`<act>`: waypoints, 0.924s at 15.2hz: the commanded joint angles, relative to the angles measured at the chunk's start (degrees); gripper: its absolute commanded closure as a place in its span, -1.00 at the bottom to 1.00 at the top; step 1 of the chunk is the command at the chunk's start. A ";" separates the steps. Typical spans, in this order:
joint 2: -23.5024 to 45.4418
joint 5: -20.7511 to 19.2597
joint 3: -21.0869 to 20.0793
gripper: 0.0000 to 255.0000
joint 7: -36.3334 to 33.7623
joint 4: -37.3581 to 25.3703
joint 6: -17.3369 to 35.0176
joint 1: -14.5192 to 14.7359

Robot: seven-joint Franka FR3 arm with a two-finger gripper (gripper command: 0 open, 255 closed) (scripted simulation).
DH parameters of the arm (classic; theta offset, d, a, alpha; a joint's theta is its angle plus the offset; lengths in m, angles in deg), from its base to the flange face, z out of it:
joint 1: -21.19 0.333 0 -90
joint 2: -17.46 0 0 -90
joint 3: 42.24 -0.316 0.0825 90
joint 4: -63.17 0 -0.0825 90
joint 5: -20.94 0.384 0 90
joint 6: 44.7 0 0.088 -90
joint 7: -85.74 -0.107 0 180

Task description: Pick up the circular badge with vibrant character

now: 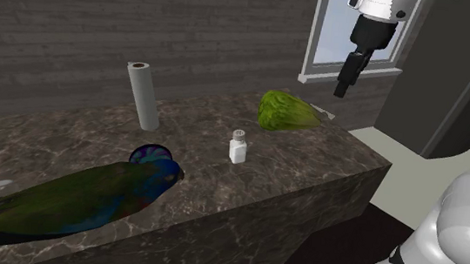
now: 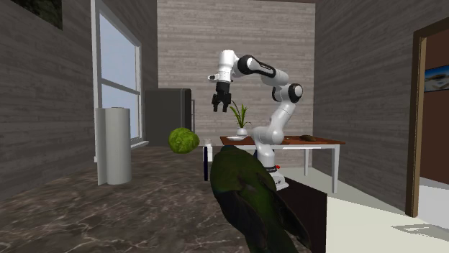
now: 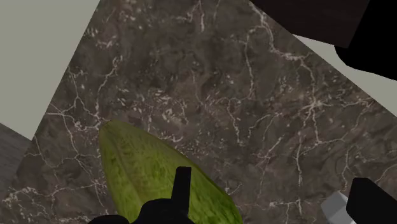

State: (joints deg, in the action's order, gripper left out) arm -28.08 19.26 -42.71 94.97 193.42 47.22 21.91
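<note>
Above the window end of the marble counter (image 1: 327,161), the gripper (image 1: 342,91) is hanging with fingers parted, grasping nothing, over a green lettuce (image 1: 287,111). The circular badge (image 1: 147,153) is lying well apart, just beside the parrot figure (image 1: 88,197); approach, descent and grasp are all remaining.

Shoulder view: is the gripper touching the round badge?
No, the gripper hangs in the air near the lettuce, well away from the round badge by the parrot's head.
</note>
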 commanded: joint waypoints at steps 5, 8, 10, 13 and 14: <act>7.79 0.99 -1.24 -1.00 2.44 -3.89 3.33 2.48; 13.56 1.62 -2.28 -1.00 4.27 -7.30 5.27 4.22; 17.37 1.97 -3.05 -1.00 5.49 -9.79 6.30 5.28; 23.02 2.37 -4.31 -1.00 7.25 -13.83 7.47 6.81; 24.88 2.45 -4.76 -1.00 7.82 -15.26 7.77 7.30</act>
State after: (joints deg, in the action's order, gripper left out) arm -5.26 21.59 -46.98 102.22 179.67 54.58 28.68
